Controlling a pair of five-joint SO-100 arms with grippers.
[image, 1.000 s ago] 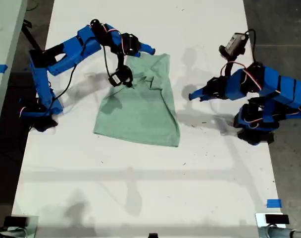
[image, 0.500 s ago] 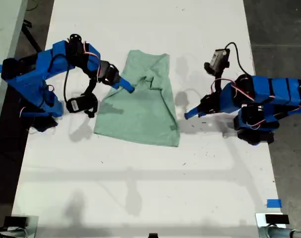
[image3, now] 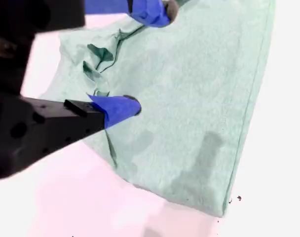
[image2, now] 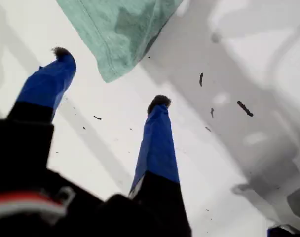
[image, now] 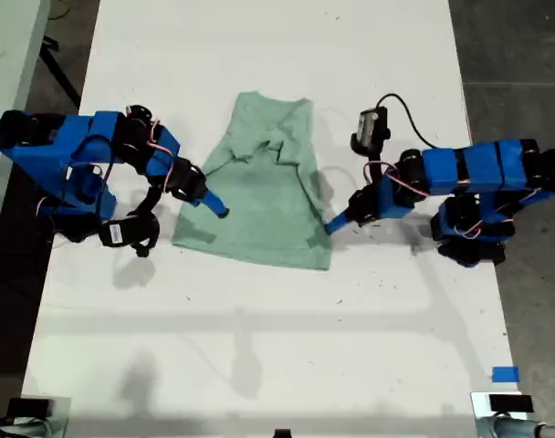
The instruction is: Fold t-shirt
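Note:
The pale mint-green t-shirt [image: 259,214] lies partly folded on the white table [image: 259,365], with wrinkles near its upper middle. My first gripper [image: 335,222] reaches in from the exterior view's right. It stands open just off the shirt's lower right corner, low over bare table. In the first wrist view that t-shirt corner [image2: 120,29] lies just past the spread fingertips of the first gripper [image2: 110,76]. My second gripper [image: 218,208] comes from the exterior view's left. It is open over the shirt's left part, and the second gripper [image3: 149,57] holds nothing above the t-shirt [image3: 204,98].
Dark specks [image2: 243,108] dot the table beside the first gripper. A strip of blue tape [image: 504,374] sits near the exterior view's lower right. Dark floor [image: 524,55] borders the table on both sides.
My second gripper has drawn back from the shirt's top and swung down to its left part. My first gripper has moved down and in toward the shirt's lower right corner.

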